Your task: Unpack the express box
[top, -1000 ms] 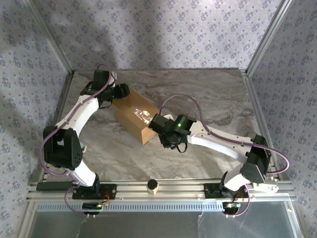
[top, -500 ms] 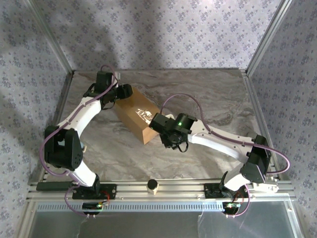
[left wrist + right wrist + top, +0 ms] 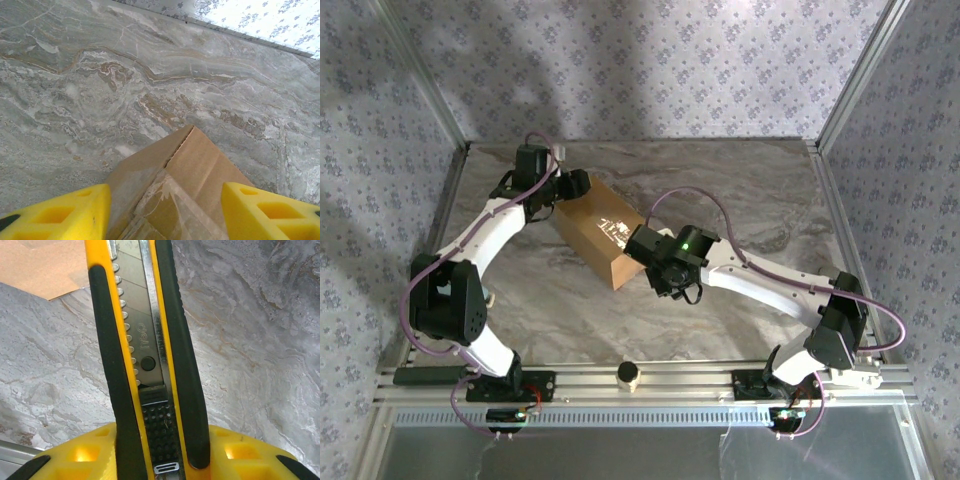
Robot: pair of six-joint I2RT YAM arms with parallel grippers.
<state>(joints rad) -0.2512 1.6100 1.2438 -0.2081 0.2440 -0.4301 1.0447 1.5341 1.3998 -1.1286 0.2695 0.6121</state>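
The express box (image 3: 598, 232) lies flat on the table (image 3: 750, 190), turned at a slant, its flaps closed under a strip of glossy tape (image 3: 172, 202). The left hand (image 3: 162, 212) sits at the box's far-left end, half spread, with one yellow finger on each side of that corner. Whether its pads actually press on the cardboard cannot be told. The right hand (image 3: 162, 455) waits just off the box's near-right end, clamped on a yellow-and-black utility knife (image 3: 150, 340) whose body points up and away from the wrist. The knife's tip runs out of the top of the right wrist view, so how much blade is out is unclear.

The step in hand looks like slitting the tape seam, and nothing suggests the cut has begun. To do it well, the left hand should bear firmly on the box's end so the box cannot slide or turn under the knife. The right hand should bring the tip onto the tape line at the box's near-right end, tilt the blade shallow, and draw along the seam with light pressure, deep enough for tape alone and not the contents. The stroke runs toward the left hand, so it should end short of those fingers.
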